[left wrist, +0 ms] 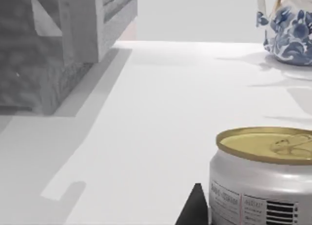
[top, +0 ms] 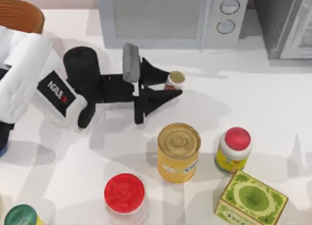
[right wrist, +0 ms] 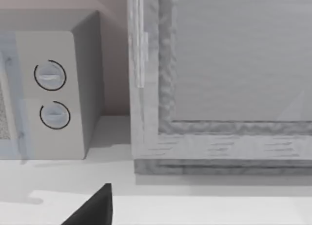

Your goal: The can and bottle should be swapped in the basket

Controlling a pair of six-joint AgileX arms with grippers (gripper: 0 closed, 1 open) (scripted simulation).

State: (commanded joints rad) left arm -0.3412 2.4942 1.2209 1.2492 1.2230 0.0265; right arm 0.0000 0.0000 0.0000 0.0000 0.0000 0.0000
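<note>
The small silver-white can [top: 175, 78], with a gold lid, stands on the table in front of the microwave. My left gripper [top: 173, 84] reaches in from the left, its black fingers open beside the can. The yellow can [top: 178, 152] with a gold lid stands nearer the front, below the gripper; the left wrist view shows the silver-white can [left wrist: 263, 181] close by, beside one black fingertip [left wrist: 195, 208]. The brown wicker basket [top: 19, 13] sits at the far left corner, partly cut off. One fingertip [right wrist: 92, 208] of my right gripper shows in the right wrist view.
A microwave [top: 165, 18] and a grey cabinet [top: 287, 25] line the back. Near the front stand a yellow-labelled bottle with a red cap [top: 235, 149], a green box [top: 251, 200], a red-lidded jar [top: 125, 193] and a green-capped container [top: 22, 216]. A blue-and-white teapot [left wrist: 290, 30] stands farther off.
</note>
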